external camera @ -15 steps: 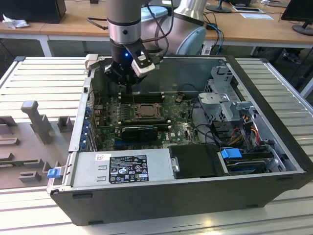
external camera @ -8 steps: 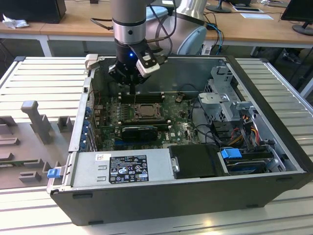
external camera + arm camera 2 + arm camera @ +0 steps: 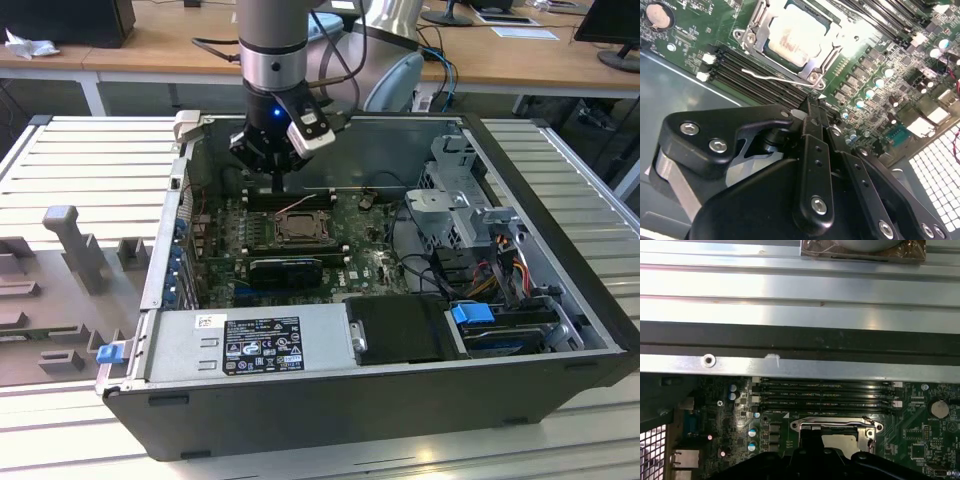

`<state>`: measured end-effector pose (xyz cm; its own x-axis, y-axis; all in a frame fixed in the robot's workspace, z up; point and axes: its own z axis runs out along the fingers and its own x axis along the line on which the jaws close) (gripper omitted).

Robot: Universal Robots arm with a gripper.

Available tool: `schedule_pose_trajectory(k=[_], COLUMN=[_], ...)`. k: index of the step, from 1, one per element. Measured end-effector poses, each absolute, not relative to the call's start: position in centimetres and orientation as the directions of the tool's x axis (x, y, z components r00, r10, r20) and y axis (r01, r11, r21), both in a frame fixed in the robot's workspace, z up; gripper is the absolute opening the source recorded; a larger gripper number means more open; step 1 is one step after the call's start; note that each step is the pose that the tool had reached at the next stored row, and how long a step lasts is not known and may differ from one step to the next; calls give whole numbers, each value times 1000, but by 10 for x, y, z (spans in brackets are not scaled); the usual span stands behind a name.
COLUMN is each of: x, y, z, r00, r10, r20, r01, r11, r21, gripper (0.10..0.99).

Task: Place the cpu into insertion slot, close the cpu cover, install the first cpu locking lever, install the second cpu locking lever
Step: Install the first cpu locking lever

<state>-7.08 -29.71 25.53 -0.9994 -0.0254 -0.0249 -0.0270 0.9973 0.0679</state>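
One arm (image 3: 272, 40) carries one claw (image 3: 277, 185). One open computer case (image 3: 400, 400) stands on one slatted worktop (image 3: 80, 150). Inside it are one green motherboard (image 3: 365, 262), one insertion slot (image 3: 298, 228), one cpu (image 3: 797, 37) and one cpu cover (image 3: 827, 50). The first wrist view gives four long black memory slots (image 3: 825, 395), side by side. One round coin battery (image 3: 938, 408) (image 3: 660, 15) shows in both wrist views. One thin wire lever (image 3: 775, 79) can be counted in the second wrist view. The exterior view holds two blue plastic tabs, one (image 3: 110, 352) toward the exterior view's lower left and one (image 3: 472, 313) toward its lower right, plus one labelled power supply box (image 3: 250, 345).
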Motion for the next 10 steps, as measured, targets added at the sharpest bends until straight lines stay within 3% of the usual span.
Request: schedule_pose_trajectory(k=[10], x=[-58], y=[-297], z=[254], r00=[-999], r10=[-25], r20=[-25], r01=[-27], r11=[997], r21=[68], gripper=[106])
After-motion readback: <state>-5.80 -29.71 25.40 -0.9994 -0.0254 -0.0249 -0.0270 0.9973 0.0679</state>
